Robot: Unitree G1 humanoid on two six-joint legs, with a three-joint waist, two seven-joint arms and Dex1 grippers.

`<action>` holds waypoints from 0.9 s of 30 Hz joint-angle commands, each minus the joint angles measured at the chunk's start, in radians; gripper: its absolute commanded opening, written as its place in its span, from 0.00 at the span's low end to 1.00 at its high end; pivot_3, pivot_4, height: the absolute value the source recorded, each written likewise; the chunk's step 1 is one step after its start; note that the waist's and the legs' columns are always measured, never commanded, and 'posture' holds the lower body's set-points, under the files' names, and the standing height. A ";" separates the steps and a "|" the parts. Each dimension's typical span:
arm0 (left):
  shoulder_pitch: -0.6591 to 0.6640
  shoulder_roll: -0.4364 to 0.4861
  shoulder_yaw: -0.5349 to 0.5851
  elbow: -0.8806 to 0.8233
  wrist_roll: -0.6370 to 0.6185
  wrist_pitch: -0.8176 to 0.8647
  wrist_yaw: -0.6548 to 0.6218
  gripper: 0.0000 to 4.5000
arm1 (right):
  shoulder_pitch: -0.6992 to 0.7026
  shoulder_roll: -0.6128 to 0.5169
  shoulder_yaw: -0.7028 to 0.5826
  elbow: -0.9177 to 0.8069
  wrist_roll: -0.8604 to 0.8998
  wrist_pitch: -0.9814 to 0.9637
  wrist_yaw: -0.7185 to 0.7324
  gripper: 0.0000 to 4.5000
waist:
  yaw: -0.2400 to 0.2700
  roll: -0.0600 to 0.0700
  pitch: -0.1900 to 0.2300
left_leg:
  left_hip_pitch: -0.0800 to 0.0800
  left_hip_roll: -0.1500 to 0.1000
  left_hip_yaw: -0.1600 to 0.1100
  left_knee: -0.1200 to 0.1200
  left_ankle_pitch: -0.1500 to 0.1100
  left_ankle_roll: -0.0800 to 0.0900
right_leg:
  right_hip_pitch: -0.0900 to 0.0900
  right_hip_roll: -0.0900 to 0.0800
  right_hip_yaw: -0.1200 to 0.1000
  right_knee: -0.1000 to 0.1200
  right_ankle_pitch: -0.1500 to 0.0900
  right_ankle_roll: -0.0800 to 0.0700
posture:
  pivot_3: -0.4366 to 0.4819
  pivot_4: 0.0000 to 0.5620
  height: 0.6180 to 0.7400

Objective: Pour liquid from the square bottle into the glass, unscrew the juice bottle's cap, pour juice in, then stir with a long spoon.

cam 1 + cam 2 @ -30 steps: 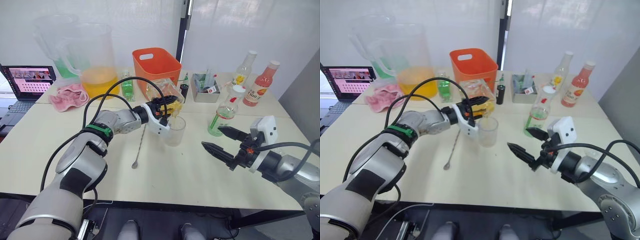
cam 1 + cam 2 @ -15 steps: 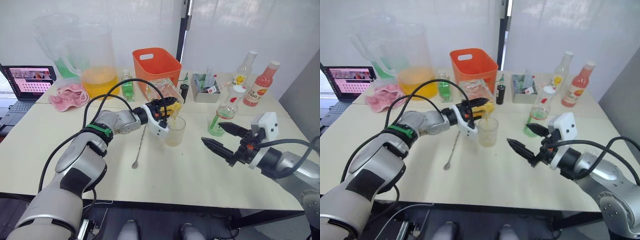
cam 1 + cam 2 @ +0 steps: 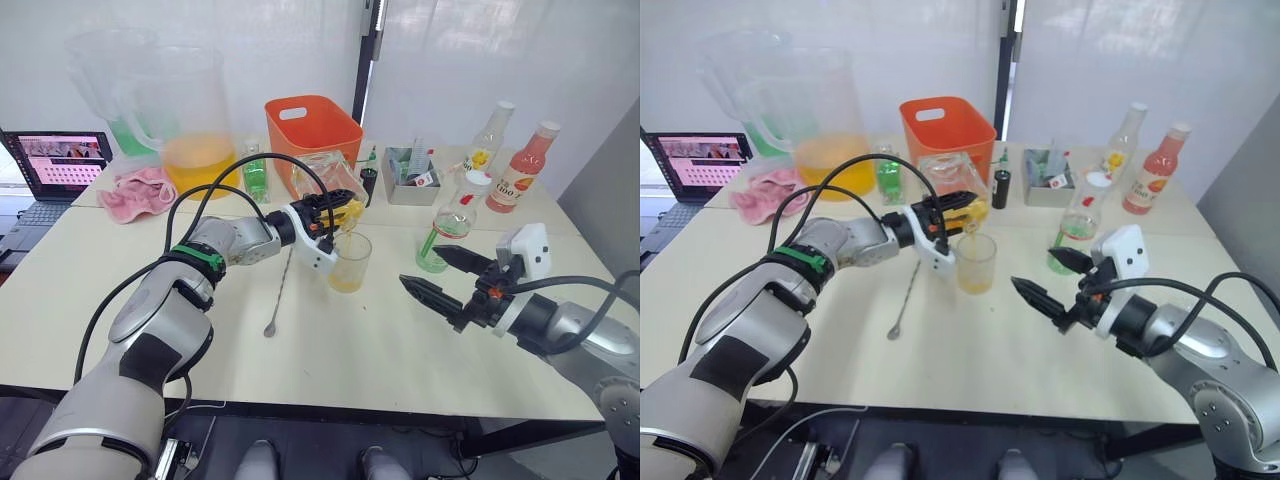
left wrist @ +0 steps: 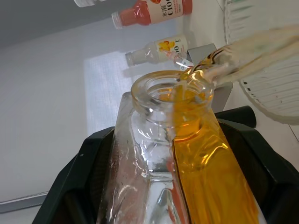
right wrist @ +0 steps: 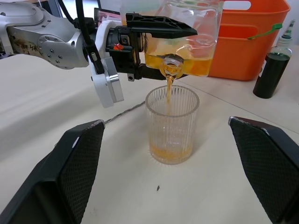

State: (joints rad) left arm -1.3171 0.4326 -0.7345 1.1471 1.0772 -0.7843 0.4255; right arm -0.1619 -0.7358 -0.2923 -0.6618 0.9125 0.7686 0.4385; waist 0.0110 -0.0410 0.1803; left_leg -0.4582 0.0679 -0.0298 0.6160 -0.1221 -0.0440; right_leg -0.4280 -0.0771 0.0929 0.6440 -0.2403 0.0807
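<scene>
Left gripper [image 3: 332,208] clamps faceted square bottle [image 5: 184,35], tilted; orange liquid [image 5: 168,93] streams into ribbed glass [image 5: 171,123]. Right gripper [image 3: 438,275] spread wide.

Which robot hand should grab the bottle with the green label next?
Probably the right hand. It is open and free, close beside the juice bottle, which stands upright with its cap on. The left hand is busy, tipping the square bottle over the glass.

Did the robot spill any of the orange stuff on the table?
No spill shows. The left gripper tips the square bottle over the glass, and the liquid streams straight in. The table around the glass looks dry.
</scene>
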 commanded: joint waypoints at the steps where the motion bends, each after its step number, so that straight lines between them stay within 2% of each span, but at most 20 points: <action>1: -0.065 0.010 0.024 -0.063 -0.016 0.019 0.055 0.62 | -0.011 -0.002 -0.019 -0.014 -0.003 -0.020 0.001 1.00 | 0.000 0.000 0.000 | 0.000 0.000 0.000 0.000 0.000 0.000 | 0.000 0.000 0.000 0.000 0.000 0.000 | 0.48 0.27 0.70; 8: -0.059 0.011 0.031 -0.074 -0.026 0.015 0.039 0.62 | -0.015 -0.003 -0.018 -0.011 -0.001 -0.019 0.001 1.00 | 0.000 0.000 0.000 | 0.000 0.000 0.000 0.000 0.000 0.000 | 0.000 0.000 0.000 0.000 0.000 0.000 | 0.48 0.27 0.70; 13: -0.043 -0.002 0.086 -0.054 -0.126 -0.011 -0.063 0.62 | -0.017 -0.008 -0.017 -0.008 0.000 -0.015 0.005 1.00 | -0.001 0.000 0.000 | 0.000 0.000 0.000 0.000 0.000 0.000 | 0.000 0.000 0.000 0.001 0.000 0.000 | 0.48 0.27 0.70; 19: -0.032 -0.003 0.114 -0.067 -0.188 -0.018 -0.147 0.62 | -0.031 -0.015 -0.014 0.004 -0.001 -0.011 0.015 1.00 | -0.002 0.000 0.000 | 0.000 0.000 0.000 0.000 0.000 0.000 | 0.000 0.000 0.000 0.001 0.001 -0.002 | 0.48 0.27 0.70; 25: 0.002 -0.014 0.207 -0.100 -0.351 -0.070 -0.277 0.62 | -0.057 -0.030 -0.005 0.029 -0.001 -0.003 0.040 1.00 | -0.002 0.000 0.000 | 0.000 0.000 0.000 0.000 0.000 0.000 | 0.000 0.000 0.000 0.002 0.002 -0.003 | 0.48 0.27 0.70; 27: 0.016 -0.027 0.275 -0.112 -0.464 -0.056 -0.375 0.62 | -0.080 -0.031 -0.001 0.038 0.016 -0.002 0.057 1.00 | -0.001 0.000 0.000 | 0.000 0.000 0.000 0.000 0.000 0.000 | 0.000 0.000 0.000 0.002 0.002 -0.003 | 0.48 0.27 0.70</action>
State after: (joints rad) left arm -1.2638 0.4119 -0.5473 1.1048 0.7301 -0.8422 0.0842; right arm -0.2208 -0.7546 -0.2831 -0.6131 0.9154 0.7712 0.4815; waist 0.0096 -0.0410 0.1803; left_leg -0.4580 0.0679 -0.0299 0.6166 -0.1218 -0.0441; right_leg -0.4280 -0.0772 0.0931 0.6457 -0.2382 0.0773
